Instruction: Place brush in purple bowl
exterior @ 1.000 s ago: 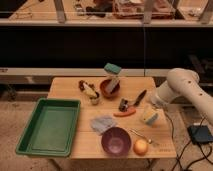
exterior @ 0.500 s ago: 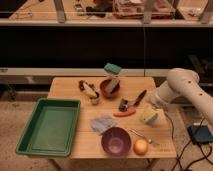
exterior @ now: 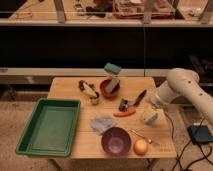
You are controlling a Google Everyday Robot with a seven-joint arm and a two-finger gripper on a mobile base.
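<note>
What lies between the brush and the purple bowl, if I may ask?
An orange stick, seen in the camera view; the gripper hangs just beside the brush.

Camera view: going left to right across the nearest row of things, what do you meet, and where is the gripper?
Green rectangular plastic tray, crumpled grey cloth, glossy purple bowl, round orange fruit. The gripper hangs farther back, over the table's right side, right of the black-handled brush.

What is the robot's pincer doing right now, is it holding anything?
Pincer: open, holding nothing, over the wooden table at its right end in the camera view; the black-handled, pale-bristled brush lies untouched nearby.
</note>
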